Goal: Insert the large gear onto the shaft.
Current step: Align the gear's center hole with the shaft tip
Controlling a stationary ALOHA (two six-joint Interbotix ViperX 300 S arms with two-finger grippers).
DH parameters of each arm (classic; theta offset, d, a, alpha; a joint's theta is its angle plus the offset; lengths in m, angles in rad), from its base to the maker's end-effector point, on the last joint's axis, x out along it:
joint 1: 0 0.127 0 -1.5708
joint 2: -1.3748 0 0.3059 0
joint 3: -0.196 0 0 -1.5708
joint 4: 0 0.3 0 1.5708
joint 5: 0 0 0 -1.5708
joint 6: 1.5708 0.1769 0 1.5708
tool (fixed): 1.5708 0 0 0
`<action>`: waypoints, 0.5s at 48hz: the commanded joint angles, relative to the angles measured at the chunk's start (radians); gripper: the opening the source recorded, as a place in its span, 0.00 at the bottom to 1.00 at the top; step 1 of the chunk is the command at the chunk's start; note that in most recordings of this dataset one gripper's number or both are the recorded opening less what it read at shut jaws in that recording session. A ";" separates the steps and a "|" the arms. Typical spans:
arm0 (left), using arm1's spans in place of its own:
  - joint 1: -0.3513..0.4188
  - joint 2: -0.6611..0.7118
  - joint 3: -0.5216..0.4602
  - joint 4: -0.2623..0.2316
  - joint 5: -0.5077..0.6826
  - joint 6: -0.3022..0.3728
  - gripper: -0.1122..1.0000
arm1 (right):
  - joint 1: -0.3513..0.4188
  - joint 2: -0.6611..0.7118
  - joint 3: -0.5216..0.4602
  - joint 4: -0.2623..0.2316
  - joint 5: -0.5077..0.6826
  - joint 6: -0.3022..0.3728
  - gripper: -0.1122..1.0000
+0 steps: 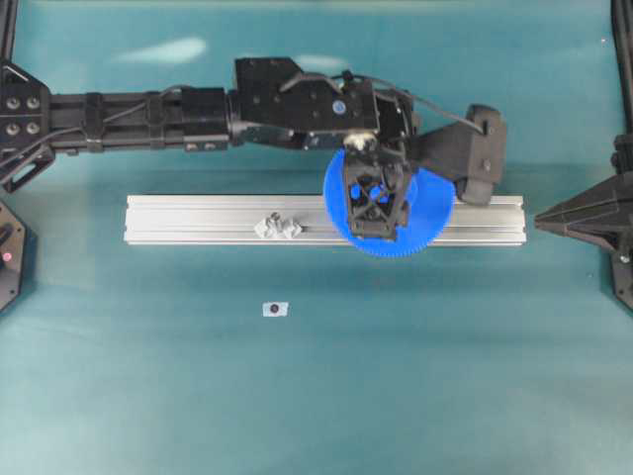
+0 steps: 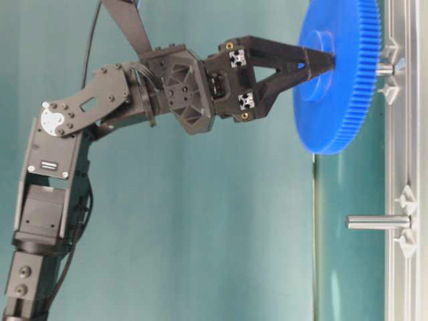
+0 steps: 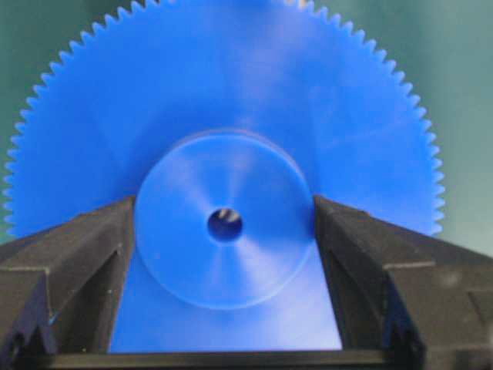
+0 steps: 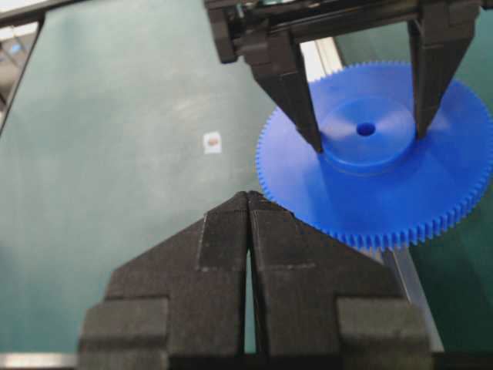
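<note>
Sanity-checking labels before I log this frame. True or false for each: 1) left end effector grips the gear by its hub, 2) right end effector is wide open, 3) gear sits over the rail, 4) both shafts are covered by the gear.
1) True: the left end effector clamps the hub of the large gear.
2) False: the right end effector is shut and holds nothing.
3) True: the gear is over the rail.
4) False: the other shaft stands uncovered.

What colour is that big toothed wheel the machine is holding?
The big plastic toothed gear is bright blue all over, clearest in the left wrist view.
</note>
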 commanded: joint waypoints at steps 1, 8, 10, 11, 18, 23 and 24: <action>0.028 -0.025 -0.018 0.003 -0.003 0.005 0.79 | -0.002 0.006 -0.009 -0.002 -0.008 0.009 0.11; 0.029 -0.021 -0.017 0.003 -0.003 0.003 0.79 | -0.002 0.006 -0.009 0.000 -0.009 0.009 0.11; 0.029 -0.021 -0.012 0.003 -0.003 0.002 0.79 | -0.002 0.006 -0.009 0.000 -0.009 0.009 0.11; 0.029 -0.021 -0.011 0.006 -0.003 0.000 0.79 | -0.002 0.006 -0.009 0.000 -0.009 0.009 0.11; 0.029 -0.026 0.009 0.003 -0.003 -0.005 0.79 | -0.002 0.006 -0.009 -0.002 -0.011 0.009 0.11; 0.029 -0.032 0.015 0.006 -0.003 -0.003 0.79 | -0.002 0.006 -0.009 0.000 -0.009 0.009 0.11; 0.029 -0.032 0.015 0.003 -0.003 -0.003 0.79 | -0.002 0.006 -0.009 -0.002 -0.011 0.009 0.11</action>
